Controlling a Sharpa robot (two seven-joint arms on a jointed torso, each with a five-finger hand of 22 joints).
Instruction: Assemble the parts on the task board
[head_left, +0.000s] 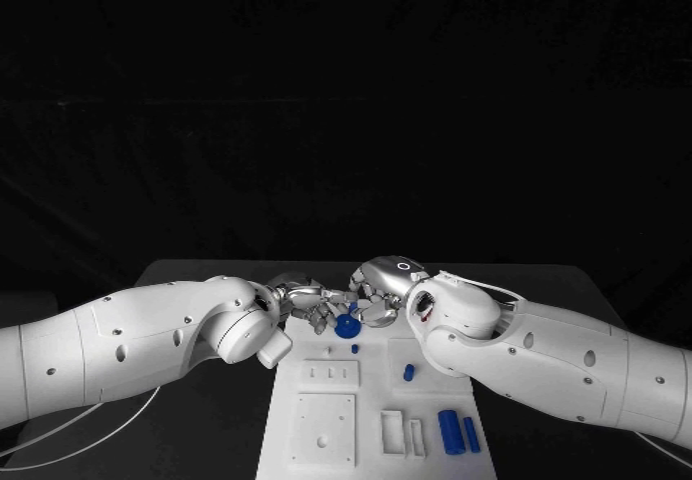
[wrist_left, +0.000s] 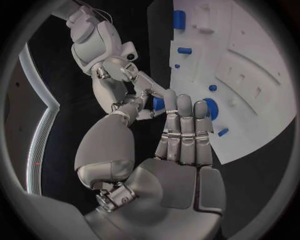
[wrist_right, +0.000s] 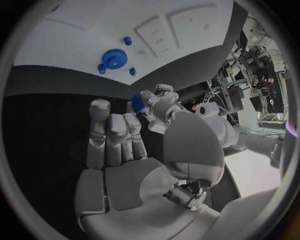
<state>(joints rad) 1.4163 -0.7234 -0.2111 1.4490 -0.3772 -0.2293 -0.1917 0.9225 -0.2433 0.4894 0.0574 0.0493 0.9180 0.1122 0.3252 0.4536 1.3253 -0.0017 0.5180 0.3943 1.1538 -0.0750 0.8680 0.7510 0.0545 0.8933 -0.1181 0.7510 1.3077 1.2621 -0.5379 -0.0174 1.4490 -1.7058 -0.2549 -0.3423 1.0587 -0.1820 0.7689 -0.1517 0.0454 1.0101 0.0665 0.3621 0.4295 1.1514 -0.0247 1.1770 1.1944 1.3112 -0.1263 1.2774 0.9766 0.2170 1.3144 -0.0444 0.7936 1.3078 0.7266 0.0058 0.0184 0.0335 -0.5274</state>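
Over the far end of the white task board (head_left: 378, 455) my two hands meet fingertip to fingertip. My right hand (head_left: 384, 290) pinches one small blue part (wrist_left: 158, 103) between thumb and fingers; the same part (wrist_right: 137, 104) shows in the right wrist view. Just below the hands a blue gear (head_left: 346, 326) lies on the board, also visible as the gear (wrist_right: 114, 58) and, half hidden behind my left fingers, the gear (wrist_left: 210, 108). The left hand (wrist_left: 181, 135) and right hand (wrist_right: 115, 145) keep their other fingers straight.
On the board lie a small blue peg (head_left: 355, 348), a short blue piece (head_left: 408, 373) and two blue cylinders (head_left: 460, 432) near the front right. White blocks with holes (head_left: 326, 425) sit on the board's left half. Black table (head_left: 188, 430) surrounds it.
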